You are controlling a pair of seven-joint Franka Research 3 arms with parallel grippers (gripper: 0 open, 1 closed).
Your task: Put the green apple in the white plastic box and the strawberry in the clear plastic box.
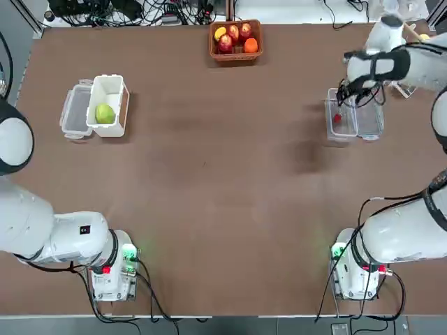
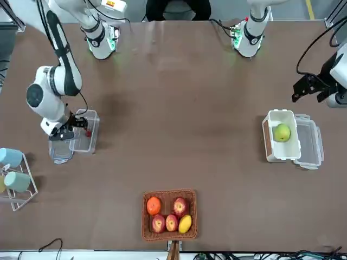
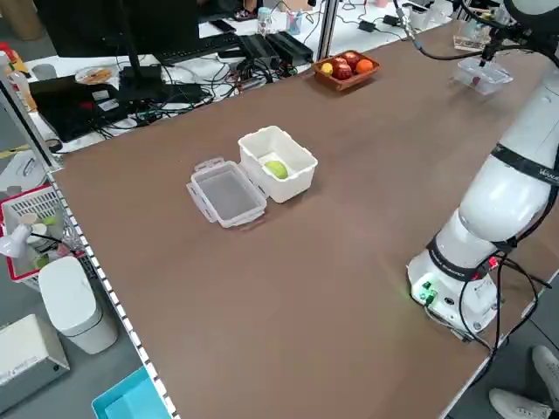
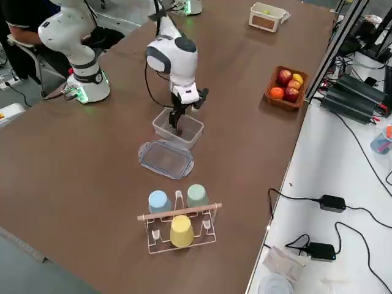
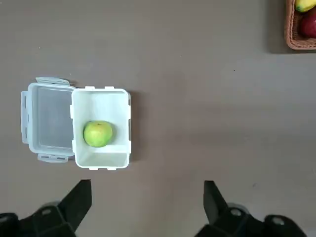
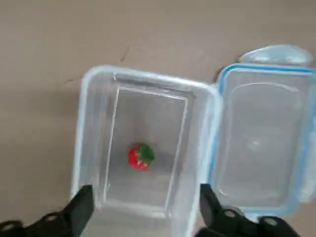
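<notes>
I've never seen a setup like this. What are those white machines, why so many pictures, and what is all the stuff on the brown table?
The white machines are two robot arms at one table. Six cameras film the same moment: overhead, across the table, one from each side, and one on each wrist. The left gripper hangs open above the white plastic box, where the green apple already sits. The right gripper is open just above the clear plastic box, and the strawberry lies loose on its floor. Nothing is held. Each box's lid lies open beside it. A basket of fruit stands at the far edge, and a rack of cups near the clear box.
</notes>
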